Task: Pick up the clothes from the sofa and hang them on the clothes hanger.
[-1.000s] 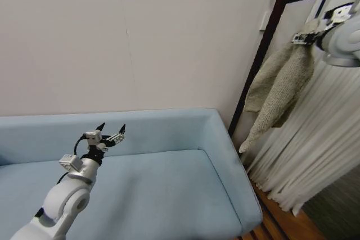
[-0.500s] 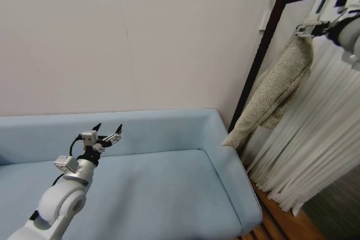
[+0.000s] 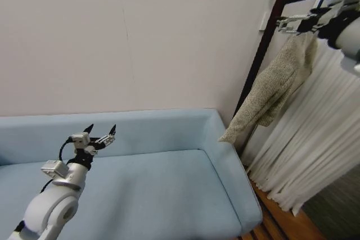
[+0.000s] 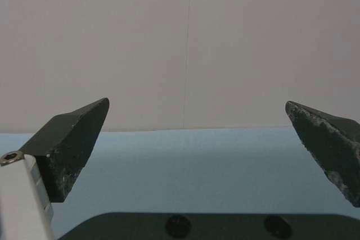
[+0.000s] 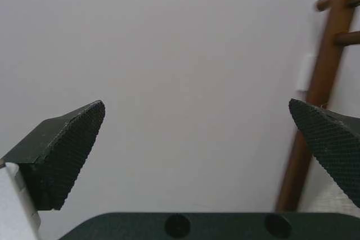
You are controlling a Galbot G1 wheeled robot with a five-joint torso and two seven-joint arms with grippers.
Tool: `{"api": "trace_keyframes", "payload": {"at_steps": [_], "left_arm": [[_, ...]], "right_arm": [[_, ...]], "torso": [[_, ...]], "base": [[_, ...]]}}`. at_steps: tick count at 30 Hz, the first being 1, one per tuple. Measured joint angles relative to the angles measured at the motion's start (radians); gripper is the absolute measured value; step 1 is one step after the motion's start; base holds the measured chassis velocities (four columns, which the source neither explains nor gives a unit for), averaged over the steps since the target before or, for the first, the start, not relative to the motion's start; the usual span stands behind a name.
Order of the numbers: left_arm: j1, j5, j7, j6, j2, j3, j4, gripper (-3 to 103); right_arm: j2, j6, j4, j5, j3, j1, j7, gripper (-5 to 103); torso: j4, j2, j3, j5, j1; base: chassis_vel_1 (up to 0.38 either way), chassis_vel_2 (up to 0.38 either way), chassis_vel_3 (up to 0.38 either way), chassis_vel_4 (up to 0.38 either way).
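Observation:
A beige knitted garment (image 3: 275, 91) hangs down beside the dark wooden clothes rack (image 3: 264, 49), its top hidden behind my right arm. Just above the garment's top, high at the right, my right gripper (image 3: 286, 23) stands open and points toward the rack post. The right wrist view shows its fingertips (image 5: 67, 144) wide apart with nothing between them, the rack post (image 5: 320, 94) beyond. My left gripper (image 3: 101, 131) hovers open over the pale blue sofa (image 3: 169, 195), holding nothing, and its fingertips (image 4: 73, 139) are spread in the left wrist view.
A white pleated curtain (image 3: 315, 150) hangs behind the rack at the right. A plain wall backs the sofa. Wooden floor (image 3: 281, 226) shows past the sofa's right end. The sofa seat is bare.
My right gripper has moved left toward the rack post, and the garment has swung left and hangs free. My left arm has drifted slightly left.

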Motion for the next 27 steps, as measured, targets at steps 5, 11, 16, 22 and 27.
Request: {"api": "trace_keyframes", "payload": {"at_steps": [5,11,16,22,27], "left_arm": [[0.039,0.002,0.0,0.004,-0.014,-0.017,-0.037,100],[0.096,0.017,-0.003,0.005,-0.034,-0.03,-0.086,100],[0.128,0.04,-0.003,0.001,-0.056,-0.037,-0.098,100],[0.238,0.186,0.003,-0.053,-0.18,-0.029,-0.099,100],[0.275,0.285,0.014,-0.089,-0.244,-0.01,-0.069,100]], "right_arm": [[0.058,0.076,-0.014,-0.007,0.006,-0.091,-0.114,100],[0.216,0.108,-0.027,-0.055,-0.01,-0.171,-0.057,100],[0.309,0.117,-0.035,-0.087,-0.028,-0.206,0.0,100],[0.492,0.265,-0.073,-0.391,-0.022,-0.554,-0.005,100],[0.498,0.321,-0.064,-0.571,0.04,-0.796,-0.027,100]], "torso": [[0.0003,0.0,0.0,-0.0001,0.0],[0.0001,0.0,0.0,0.0001,0.0],[0.0009,0.0,0.0,-0.0003,0.0],[0.0002,0.0,0.0,-0.0002,0.0],[-0.0002,0.0,0.0,0.0002,0.0]], "base": [[0.0,0.0,0.0,0.0],[0.0,0.0,0.0,0.0],[0.0,0.0,0.0,0.0],[0.0,0.0,0.0,0.0],[0.0,0.0,0.0,0.0]]}}
